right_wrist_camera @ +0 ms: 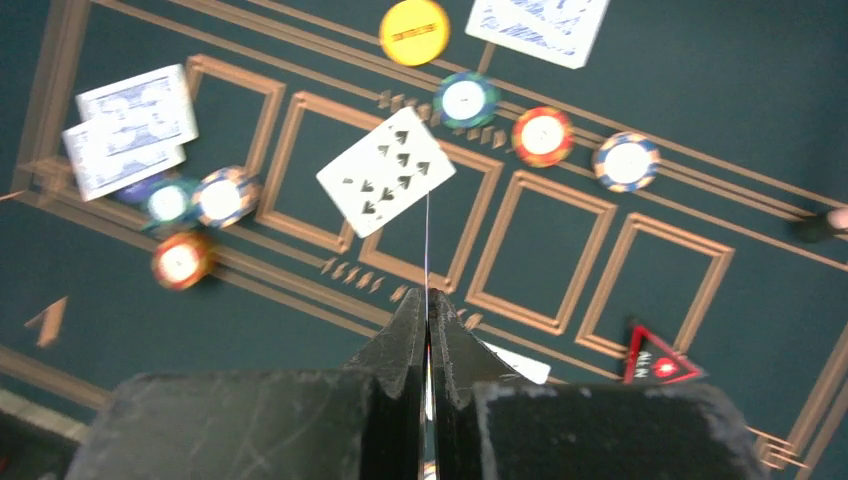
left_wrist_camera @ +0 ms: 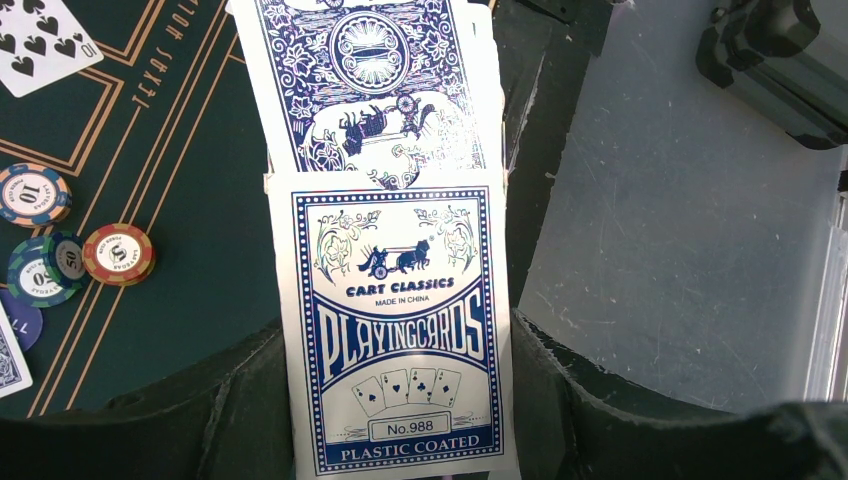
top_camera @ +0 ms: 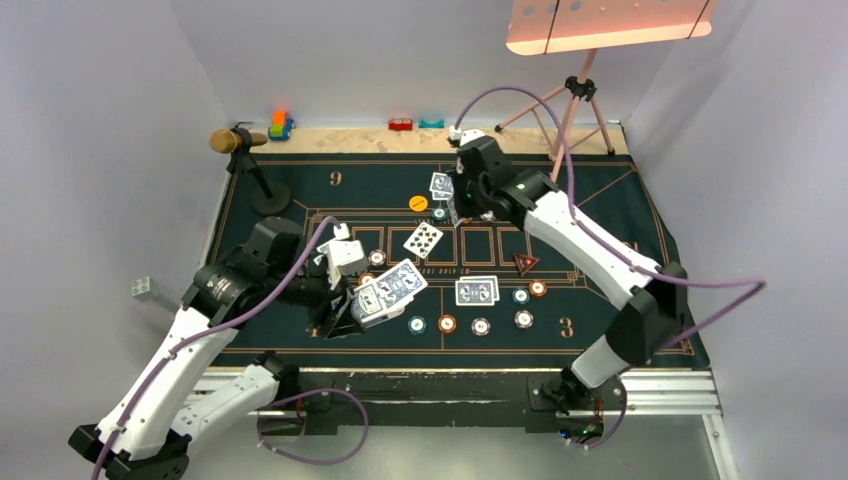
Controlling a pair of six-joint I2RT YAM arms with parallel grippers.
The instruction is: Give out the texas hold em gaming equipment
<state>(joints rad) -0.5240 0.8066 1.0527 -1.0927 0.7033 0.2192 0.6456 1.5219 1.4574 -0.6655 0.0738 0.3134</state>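
Observation:
My left gripper (top_camera: 372, 296) is shut on a blue-and-white playing card pack (left_wrist_camera: 395, 340), with a blue-backed card (left_wrist_camera: 370, 70) sticking out of its far end, held over the mat's near left. My right gripper (right_wrist_camera: 428, 300) is shut on a single card seen edge-on (right_wrist_camera: 427, 235), above the far middle of the mat (top_camera: 455, 210). A face-up spade card (top_camera: 423, 239) lies on the mat. Two blue-backed cards (top_camera: 476, 290) lie near the red triangle (top_camera: 525, 263). A yellow disc (top_camera: 418, 203) and several chips (top_camera: 447, 323) sit around.
The dark green gold-lined mat (top_camera: 600, 200) covers the table. A black stand with a brown head (top_camera: 250, 165) is at the far left. Small toys (top_camera: 281, 125) line the back edge. A pink tripod (top_camera: 580, 95) stands at the back right.

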